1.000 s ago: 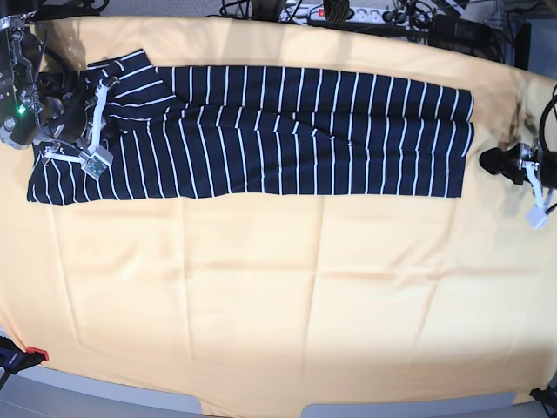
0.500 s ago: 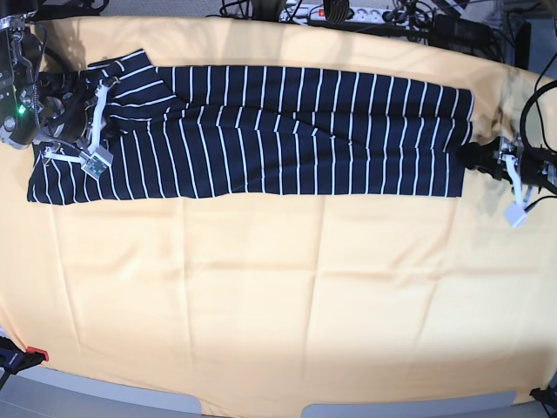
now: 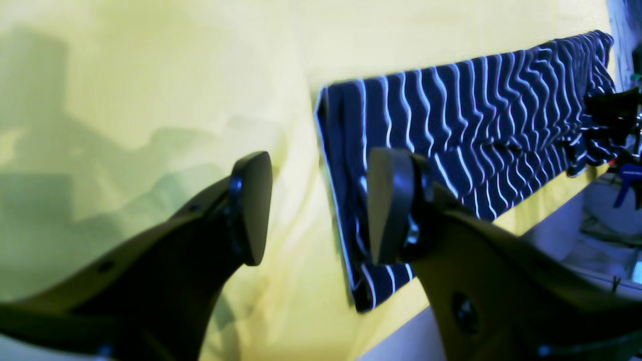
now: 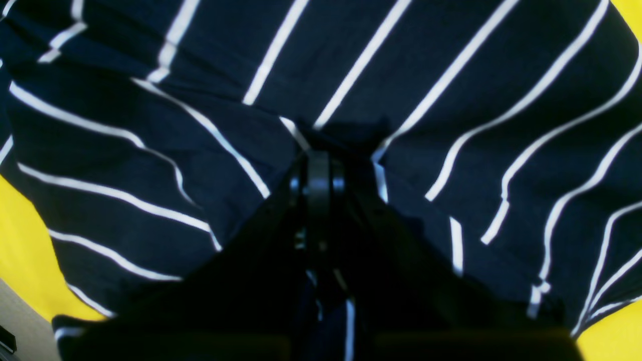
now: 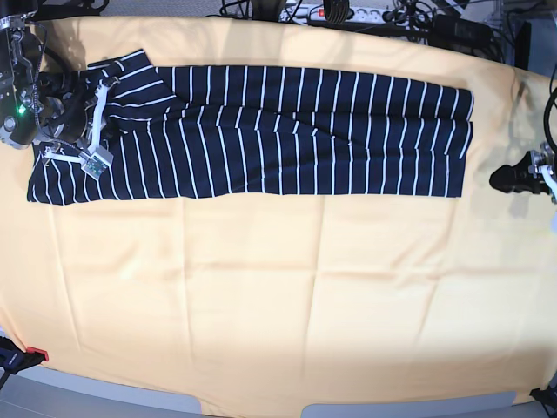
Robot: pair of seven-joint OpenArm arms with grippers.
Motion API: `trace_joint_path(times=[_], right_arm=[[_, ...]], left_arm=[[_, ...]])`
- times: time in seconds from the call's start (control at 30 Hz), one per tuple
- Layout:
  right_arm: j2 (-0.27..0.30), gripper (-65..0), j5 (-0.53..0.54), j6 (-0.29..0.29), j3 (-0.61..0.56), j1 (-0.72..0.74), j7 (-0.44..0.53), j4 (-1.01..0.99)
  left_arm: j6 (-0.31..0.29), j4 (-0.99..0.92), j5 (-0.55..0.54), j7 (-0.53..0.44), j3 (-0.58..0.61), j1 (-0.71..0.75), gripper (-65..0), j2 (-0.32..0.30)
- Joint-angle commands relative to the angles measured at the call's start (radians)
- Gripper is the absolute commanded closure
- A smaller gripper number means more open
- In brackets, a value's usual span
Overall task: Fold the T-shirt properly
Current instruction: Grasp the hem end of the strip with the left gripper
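The T-shirt (image 5: 287, 131) lies folded into a long navy strip with white stripes across the back of the yellow-covered table (image 5: 278, 296). My right gripper (image 5: 77, 109) sits on its left, sleeve end. In the right wrist view it (image 4: 318, 170) is shut on a pinch of the striped cloth (image 4: 451, 100). My left gripper (image 5: 505, 179) hovers over the yellow cover, right of the shirt's hem end and apart from it. In the left wrist view it (image 3: 321, 210) is open and empty, with the shirt's end (image 3: 451, 135) just beyond its fingers.
A power strip and cables (image 5: 348, 12) run along the table's back edge. A red clamp (image 5: 33, 353) sits at the front left corner. The table's grey rim (image 5: 409, 407) shows in front.
My left gripper moved in to the shirt's right end, then drew back to the right and a little toward the front. The right gripper and the shirt have not moved.
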Motion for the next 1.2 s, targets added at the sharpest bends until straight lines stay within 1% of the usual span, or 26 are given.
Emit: trace_joint_path(times=[0.0,0.1,0.23,0.4,0.5,0.67,0.97,1.03,1.17], right_arm=[[0.015,0.0,0.002,-0.002,0.008,0.008,0.006,0.010],[0.014,0.0,0.002,-0.002,0.008,0.008,0.007,0.010],[0.014,0.0,0.003,-0.002,0.008,0.008,0.007,0.010],[0.015,0.0,0.002,-0.006,0.008,0.008,0.006,0.010],[0.015,0.0,0.002,-0.012,0.008,0.008,0.006,0.010],[0.015,0.0,0.002,-0.012,0.008,0.008,0.006,0.010],[0.015,0.0,0.006,-0.012,0.008,0.008,0.007,0.010],[0.015,0.0,0.006,-0.012,0.008,0.008,0.006,0.010],[0.015,0.0,0.006,-0.012,0.008,0.008,0.006,0.010]], left_arm=[[-0.004,0.011,-0.017,0.003,-0.018,0.005,-32.5,-0.018],[-0.003,0.011,-0.017,0.002,-0.039,0.057,-32.5,0.019],[-0.004,0.011,-0.017,0.003,-0.050,0.100,-32.5,0.087],[-0.004,0.011,-0.017,0.000,-0.050,0.117,-32.5,0.162],[-0.004,0.011,-0.017,0.000,-0.050,0.119,-32.5,0.195],[-0.004,0.011,-0.017,0.005,-0.048,0.123,-32.5,0.223],[-0.004,0.011,-0.017,0.000,-0.048,0.128,-32.5,0.230],[-0.005,0.011,-0.017,-0.002,-0.048,0.128,-32.5,0.246],[-0.008,0.011,-0.017,-0.005,-0.048,0.128,-32.5,0.301]])
